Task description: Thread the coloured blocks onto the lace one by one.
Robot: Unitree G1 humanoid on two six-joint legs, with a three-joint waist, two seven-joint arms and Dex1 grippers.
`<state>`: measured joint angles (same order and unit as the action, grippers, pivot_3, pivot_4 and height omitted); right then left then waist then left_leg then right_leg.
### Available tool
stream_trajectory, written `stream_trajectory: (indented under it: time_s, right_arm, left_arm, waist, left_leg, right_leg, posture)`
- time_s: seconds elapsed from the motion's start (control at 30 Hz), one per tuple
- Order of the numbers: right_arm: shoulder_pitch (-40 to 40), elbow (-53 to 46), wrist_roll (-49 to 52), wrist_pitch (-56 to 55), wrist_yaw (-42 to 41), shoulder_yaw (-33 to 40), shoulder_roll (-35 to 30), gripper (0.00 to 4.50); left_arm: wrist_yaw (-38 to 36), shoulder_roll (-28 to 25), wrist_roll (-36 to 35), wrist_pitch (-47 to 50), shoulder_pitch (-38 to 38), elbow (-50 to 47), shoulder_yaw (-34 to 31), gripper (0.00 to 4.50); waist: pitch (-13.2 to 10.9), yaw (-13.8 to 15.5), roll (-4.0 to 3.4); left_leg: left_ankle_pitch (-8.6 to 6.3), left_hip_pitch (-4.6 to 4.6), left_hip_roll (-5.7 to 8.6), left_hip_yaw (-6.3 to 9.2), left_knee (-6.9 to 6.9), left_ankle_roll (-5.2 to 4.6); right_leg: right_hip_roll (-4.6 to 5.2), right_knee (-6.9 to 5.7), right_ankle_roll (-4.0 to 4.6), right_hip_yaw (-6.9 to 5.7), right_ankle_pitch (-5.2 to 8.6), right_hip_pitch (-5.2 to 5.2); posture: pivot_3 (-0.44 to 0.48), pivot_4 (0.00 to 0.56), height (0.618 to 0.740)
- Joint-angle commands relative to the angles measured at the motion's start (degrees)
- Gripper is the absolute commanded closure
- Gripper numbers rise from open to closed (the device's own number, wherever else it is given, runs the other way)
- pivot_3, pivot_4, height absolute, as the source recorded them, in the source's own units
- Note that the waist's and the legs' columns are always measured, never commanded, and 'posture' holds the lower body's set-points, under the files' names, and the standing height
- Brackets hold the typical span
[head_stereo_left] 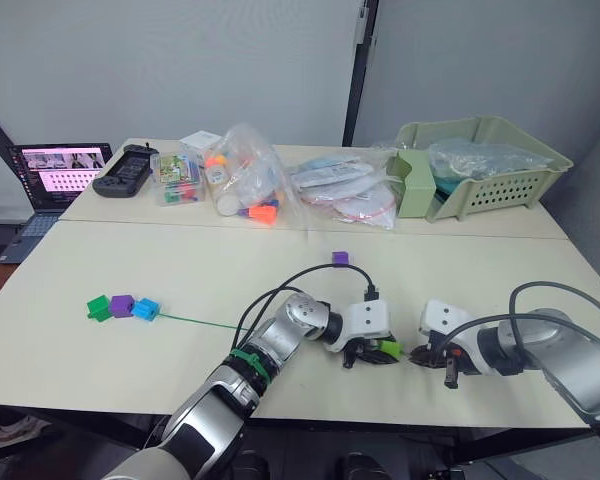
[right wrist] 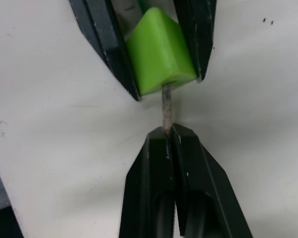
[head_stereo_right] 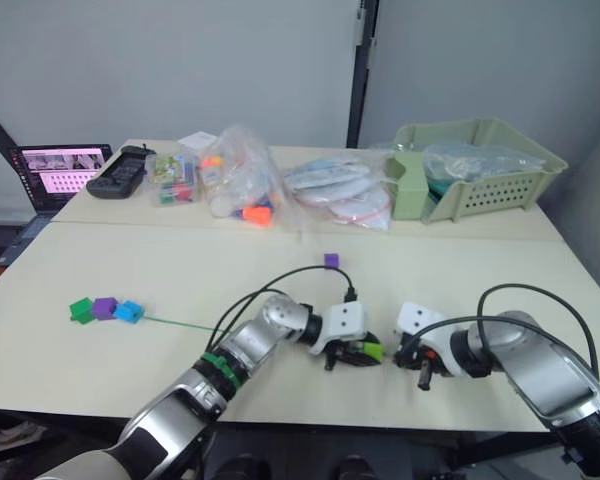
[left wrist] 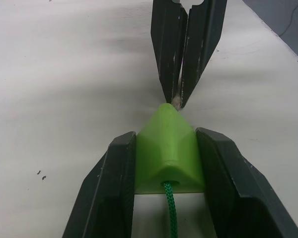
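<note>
Reaching in low over the front of the pale bench (head_stereo_left: 180,270), both forearms lie almost flat and angle toward each other, so the two claws meet nose to nose. The left claw (head_stereo_left: 380,351) clamps the lime green block (left wrist: 167,156) between its flat black fingers (left wrist: 105,193); the block is smooth, glossy plastic with softened edges and a round hole on the face toward the wrist. The green lace (left wrist: 170,213), a thin twisted cord, enters that hole, and its stiff, pale, slightly grubby tip (right wrist: 166,105) pokes out of the opposite side. The right claw (right wrist: 168,132) is pinched shut on the end of that tip, its tapered fingers pressed together. From the left claw the lace runs as a thin straight line across the bench to three threaded blocks: blue (head_stereo_left: 146,309), purple (head_stereo_left: 121,305) and dark green (head_stereo_left: 99,307), touching in a row. A second purple block (head_stereo_left: 340,258) sits loose farther back, mid-bench.
</note>
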<state>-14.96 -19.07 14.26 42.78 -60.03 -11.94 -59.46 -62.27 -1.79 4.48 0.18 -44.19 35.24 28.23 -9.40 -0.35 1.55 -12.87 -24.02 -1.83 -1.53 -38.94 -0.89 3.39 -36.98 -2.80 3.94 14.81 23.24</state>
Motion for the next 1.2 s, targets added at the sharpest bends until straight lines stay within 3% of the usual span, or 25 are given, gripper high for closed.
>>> stream_trajectory:
  time_s: [0.03,0.33,0.43,0.57,0.73,0.9,1.2]
  right_arm:
    - [-0.6,0.1,-0.6,-0.3,-0.3,-0.1,0.2,4.50]
    - [-2.2,0.1,-0.3,0.0,-1.2,-0.4,0.3,4.50]
    - [-4.1,0.8,-0.7,-0.6,-2.4,-1.6,0.6,4.50]
    - [-5.7,2.1,-1.3,-1.4,-3.3,-2.5,1.2,4.50]
    - [-7.0,3.7,-2.2,-2.3,-4.4,-3.2,2.1,4.50]
    - [-8.1,5.2,-2.9,-3.8,-5.3,-4.0,2.8,4.50]
    - [-9.4,7.2,-3.8,-5.5,-6.4,-4.5,3.7,4.50]
  left_arm:
    - [-0.5,-1.8,-0.1,0.5,0.3,-1.8,-1.1,3.15]
    - [-4.2,-8.7,-4.2,-2.1,-0.7,-3.0,-6.3,3.15]
    - [-11.7,-20.8,-7.7,-2.3,2.8,-7.5,-11.1,3.15]
    - [-16.0,-30.8,-10.7,-3.1,6.7,-7.9,-15.8,3.15]
    - [-18.6,-39.0,-10.8,-13.7,9.0,4.1,-21.0,3.15]
    - [-20.3,-44.3,-9.5,-21.8,8.0,14.8,-22.6,3.15]
    - [-23.3,-52.5,-7.4,-26.5,3.9,23.7,-23.3,3.15]
  waist:
    - [0.0,-0.2,0.00]
    - [0.0,-0.5,-0.01]
    - [0.0,-1.3,-0.01]
    - [0.0,-1.5,-0.04]
    - [0.0,-0.2,-0.02]
    - [0.0,-0.7,-0.03]
    - [0.0,-1.2,-0.02]
  left_leg:
    - [0.00,0.00,0.00,0.00,0.00,0.00]
    - [0.00,0.01,-0.02,0.01,0.01,0.00]
    - [0.00,-0.04,-0.08,-0.02,0.06,0.00]
    - [0.00,-0.05,-0.11,-0.01,0.17,0.00]
    - [0.00,-0.17,-0.08,-0.08,0.02,0.00]
    - [0.00,-0.12,-0.15,-0.16,0.05,0.00]
    - [0.00,-0.28,-0.22,-0.40,0.06,0.00]
  right_leg:
    - [0.00,0.00,0.00,0.00,0.00,0.00]
    - [-0.01,-0.03,0.00,0.00,0.00,0.02]
    - [-0.06,-0.08,0.03,0.05,-0.02,0.19]
    - [-0.02,-0.16,0.07,-0.01,-0.01,0.29]
    - [0.07,-0.07,0.06,-0.04,-0.01,0.31]
    - [0.03,-0.13,0.09,-0.06,-0.02,0.37]
    - [0.01,-0.64,0.16,0.01,-0.06,0.94]
  posture:
    - [0.000,0.150,0.733]
    - [0.000,0.150,0.733]
    - [0.000,0.150,0.733]
    - [0.000,0.150,0.733]
    - [0.000,0.150,0.733]
    - [0.000,0.150,0.733]
    - [0.000,0.150,0.733]
